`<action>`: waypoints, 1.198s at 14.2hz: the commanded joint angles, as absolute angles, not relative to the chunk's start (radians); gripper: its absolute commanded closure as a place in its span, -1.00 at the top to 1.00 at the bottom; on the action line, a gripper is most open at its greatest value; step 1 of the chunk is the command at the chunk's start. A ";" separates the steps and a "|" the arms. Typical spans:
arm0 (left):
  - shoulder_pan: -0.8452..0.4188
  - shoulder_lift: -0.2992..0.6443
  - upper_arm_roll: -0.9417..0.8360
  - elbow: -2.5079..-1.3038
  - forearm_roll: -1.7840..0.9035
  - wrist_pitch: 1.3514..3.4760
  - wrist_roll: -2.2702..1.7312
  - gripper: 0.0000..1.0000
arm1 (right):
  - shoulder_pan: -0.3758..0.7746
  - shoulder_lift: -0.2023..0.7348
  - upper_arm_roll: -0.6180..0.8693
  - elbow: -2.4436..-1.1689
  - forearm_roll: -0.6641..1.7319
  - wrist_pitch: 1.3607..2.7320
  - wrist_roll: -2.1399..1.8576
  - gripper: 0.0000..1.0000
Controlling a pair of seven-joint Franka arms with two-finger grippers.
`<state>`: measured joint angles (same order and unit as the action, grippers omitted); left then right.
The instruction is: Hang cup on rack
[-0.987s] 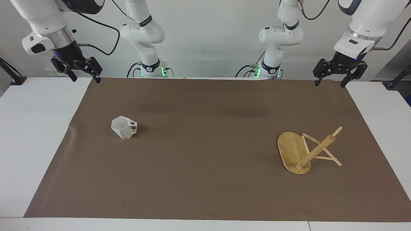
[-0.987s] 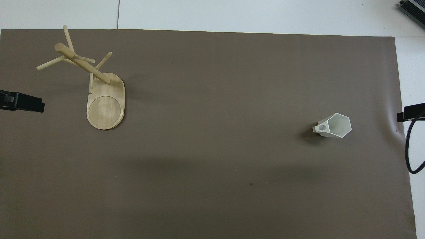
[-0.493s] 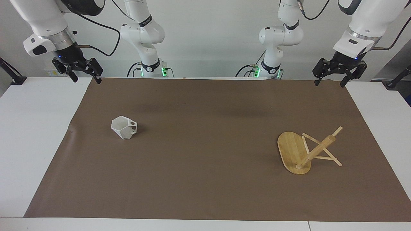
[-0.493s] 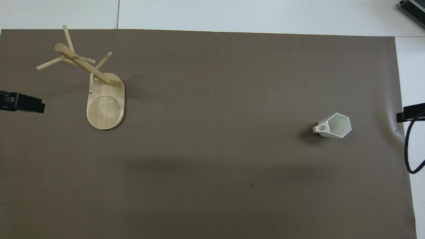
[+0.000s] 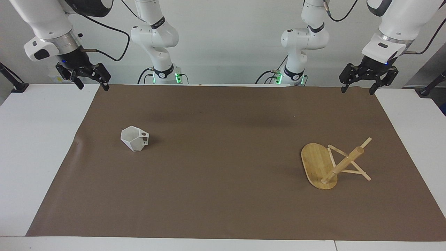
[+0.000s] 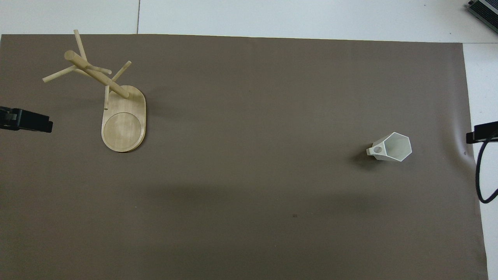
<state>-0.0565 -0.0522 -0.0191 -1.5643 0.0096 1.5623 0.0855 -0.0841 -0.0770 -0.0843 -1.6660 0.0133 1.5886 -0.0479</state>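
Cup (image 5: pixel 134 138) stands on the brown mat (image 5: pixel 223 157) toward the right arm's end of the table (image 5: pixel 31 146), mouth up and a little tilted, its handle turned toward the middle; rack (image 5: pixel 325 166) stands well apart from it, toward the left arm's end, its pegs bare; right hand (image 5: pixel 92 81) hangs open over the mat's corner at the robots' edge, holding nothing; left hand (image 5: pixel 358 88) hangs open over the other corner there, also holding nothing.

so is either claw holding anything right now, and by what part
Nothing is held. The left claw and right claw hang open and empty in the air. The cup sits on the mat, and the rack stands apart from it.
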 commanded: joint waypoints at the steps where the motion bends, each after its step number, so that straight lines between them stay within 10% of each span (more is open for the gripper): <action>1: -0.052 -0.080 -0.021 -1.592 -0.002 1.559 0.090 1.00 | -0.083 -0.150 -0.091 -1.887 0.009 1.762 -0.064 1.00; 17: -0.048 -0.080 -0.021 -1.591 -0.002 1.555 0.084 1.00 | -0.080 0.026 -0.089 -2.160 0.008 2.304 -0.083 1.00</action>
